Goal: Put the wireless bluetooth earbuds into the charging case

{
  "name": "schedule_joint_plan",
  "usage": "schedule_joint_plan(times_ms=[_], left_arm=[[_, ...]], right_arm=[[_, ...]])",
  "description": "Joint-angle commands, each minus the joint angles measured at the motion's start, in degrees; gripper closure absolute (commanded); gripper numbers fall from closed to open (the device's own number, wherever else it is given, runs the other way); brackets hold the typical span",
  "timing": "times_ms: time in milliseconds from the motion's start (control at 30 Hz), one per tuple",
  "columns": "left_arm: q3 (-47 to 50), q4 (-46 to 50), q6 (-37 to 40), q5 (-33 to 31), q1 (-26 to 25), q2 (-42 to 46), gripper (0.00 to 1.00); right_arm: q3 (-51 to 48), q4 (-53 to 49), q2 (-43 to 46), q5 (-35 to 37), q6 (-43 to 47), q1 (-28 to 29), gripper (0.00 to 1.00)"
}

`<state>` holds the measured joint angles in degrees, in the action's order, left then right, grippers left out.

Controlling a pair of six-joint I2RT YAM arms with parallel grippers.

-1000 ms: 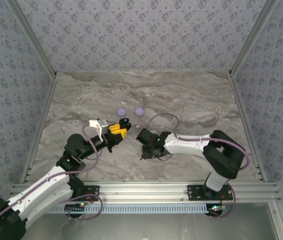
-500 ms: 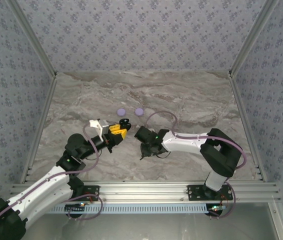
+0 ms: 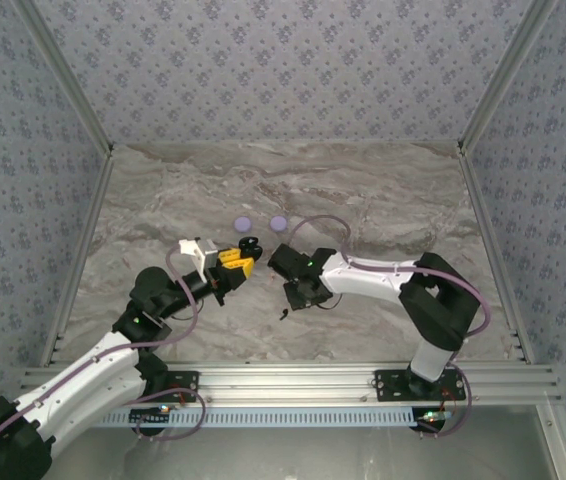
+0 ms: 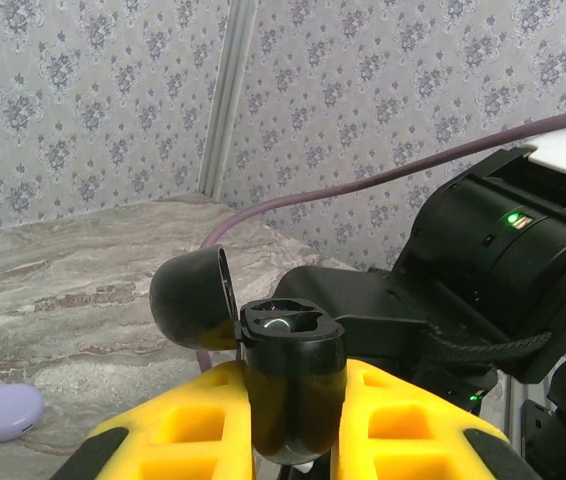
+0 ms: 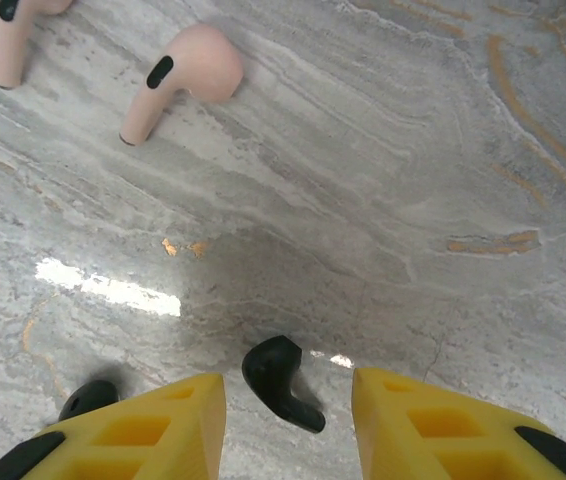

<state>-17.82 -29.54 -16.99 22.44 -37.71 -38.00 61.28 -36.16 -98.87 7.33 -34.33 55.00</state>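
My left gripper [image 4: 293,405] is shut on the black charging case [image 4: 291,370], which stands upright between the yellow fingers with its lid [image 4: 191,298] flipped open. In the top view that case [image 3: 249,246] is held just left of my right gripper [image 3: 299,293]. My right gripper [image 5: 285,380] hangs open low over the marble. A black earbud [image 5: 279,381] lies on the table between its fingers, touching neither. A second black earbud [image 5: 89,397] lies just outside the left finger. Two pinkish earbuds [image 5: 181,78] rest farther off.
Two lilac round cases [image 3: 243,222] [image 3: 279,222] sit on the marble behind the grippers; one lilac case [image 4: 5,411] also shows in the left wrist view. The right arm's body [image 4: 503,260] looms close beside the held case. Metal rails edge the table.
My right gripper has shifted slightly left and away from the near edge, and its jaws have narrowed a little. The left arm and the case have stayed put.
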Motion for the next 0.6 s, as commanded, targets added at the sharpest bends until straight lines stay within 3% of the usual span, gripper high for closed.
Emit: schedule_joint_plan(times_ms=[0,367,567], left_arm=[[-3.09,-0.39,0.88,-0.38,0.22,0.2,1.0],[-3.03,-0.08,0.82,-0.28,0.24,0.39,1.0],[-2.86,0.08,0.7,-0.24,0.23,0.46,1.0]], right_arm=[[1.72,-2.62,-1.72,-0.82,2.05,-0.22,0.6],[2.7,-1.38,-4.83,-1.68,2.43,-0.39,0.65],[2.71,-1.71,-5.48,-1.47,2.28,-0.58,0.73]])
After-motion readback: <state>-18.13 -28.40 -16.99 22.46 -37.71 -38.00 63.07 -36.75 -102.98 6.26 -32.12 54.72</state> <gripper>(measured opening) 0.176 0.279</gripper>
